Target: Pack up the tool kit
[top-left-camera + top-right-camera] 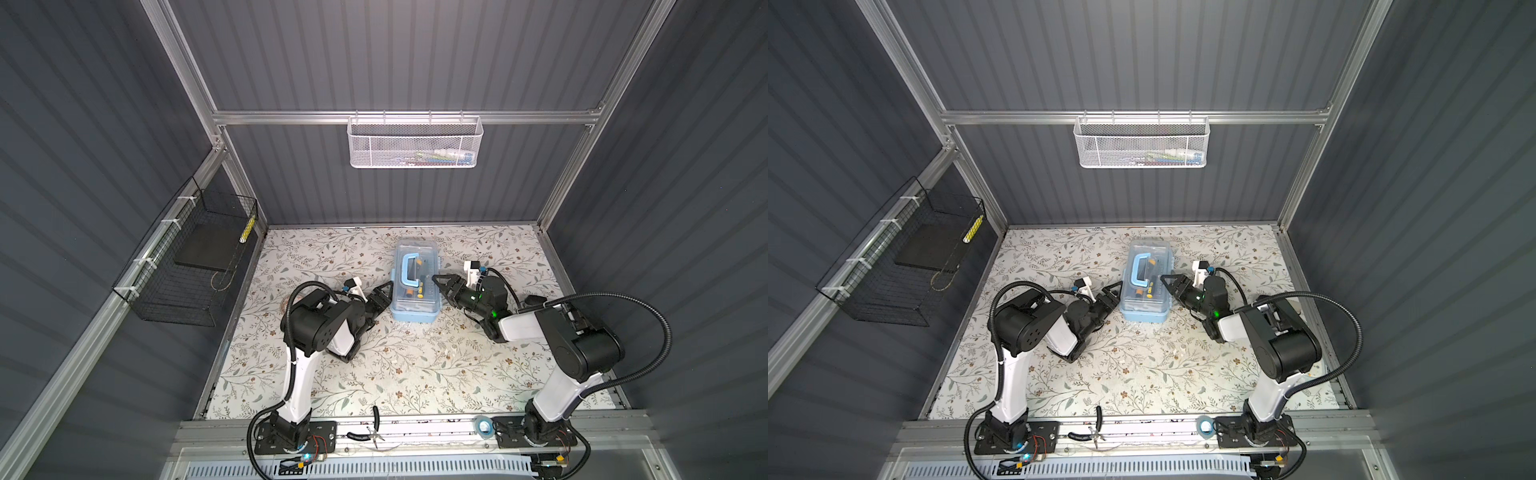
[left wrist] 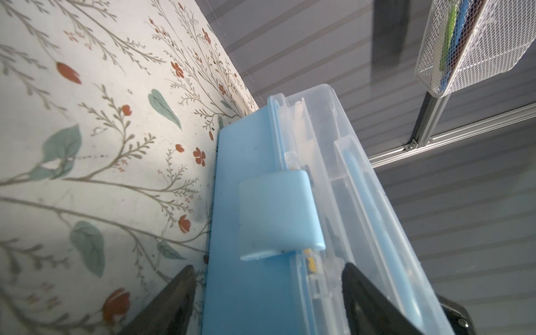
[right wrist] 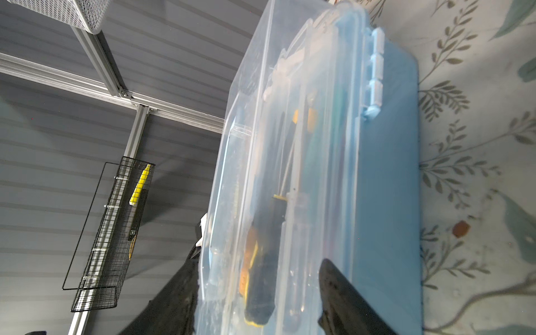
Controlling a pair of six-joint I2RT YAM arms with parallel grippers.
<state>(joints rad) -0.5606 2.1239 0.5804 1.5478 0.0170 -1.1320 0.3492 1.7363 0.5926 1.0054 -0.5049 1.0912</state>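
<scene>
Rectangular light-blue plastic case (image 1: 417,286), clear-lidded, on floral-print tabletop (image 1: 415,365)

Glossy clear plastic lid (image 3: 255,87), matt blue plastic case (image 3: 388,174)

tool kit (image 1: 415,286) | light-blue case, clear lid (image 3: 255,87) closed | flat on table (image 1: 374,374) | tools (image 3: 261,261) inside

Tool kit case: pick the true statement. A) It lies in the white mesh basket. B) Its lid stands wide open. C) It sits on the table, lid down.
C: in a top view the tool kit case rests on the table with its clear lid down and blue handle on top.
</scene>
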